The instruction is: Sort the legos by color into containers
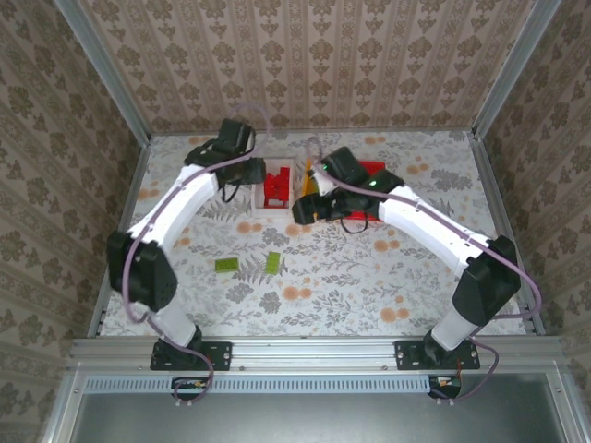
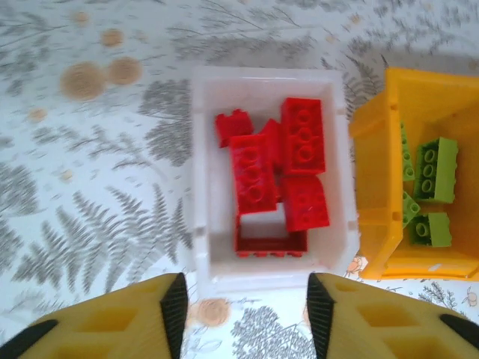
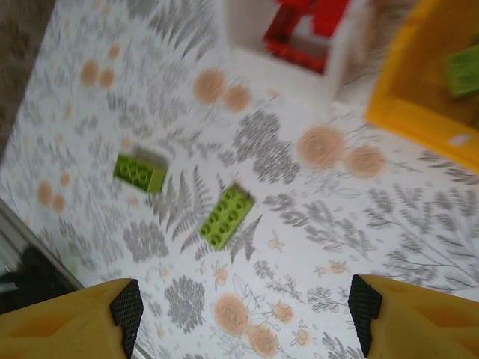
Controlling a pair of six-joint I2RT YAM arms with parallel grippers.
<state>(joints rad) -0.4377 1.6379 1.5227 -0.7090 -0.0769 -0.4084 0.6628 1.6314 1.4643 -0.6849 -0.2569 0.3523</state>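
Note:
The white bin point(image 2: 200, 224) holds several red legos, among them an open square frame point(image 2: 271, 241). To its right the orange-yellow bin point(image 2: 374, 149) holds lime green bricks point(image 2: 435, 169). My left gripper point(image 2: 247, 318) hangs open and empty just short of the white bin's near wall. Two lime green bricks point(image 3: 139, 173) point(image 3: 227, 216) lie loose on the table; from above they sit left of centre point(image 1: 226, 265) point(image 1: 273, 262). Above the table, nearer than the bins, my right gripper point(image 3: 245, 314) is open and empty. The red bin point(image 1: 374, 169) is mostly hidden behind the right arm.
The three bins stand side by side at the back middle of the flowered table point(image 1: 369, 277). Metal rails and patterned walls close in the table on all sides. The right forearm point(image 1: 425, 226) crosses over the right half.

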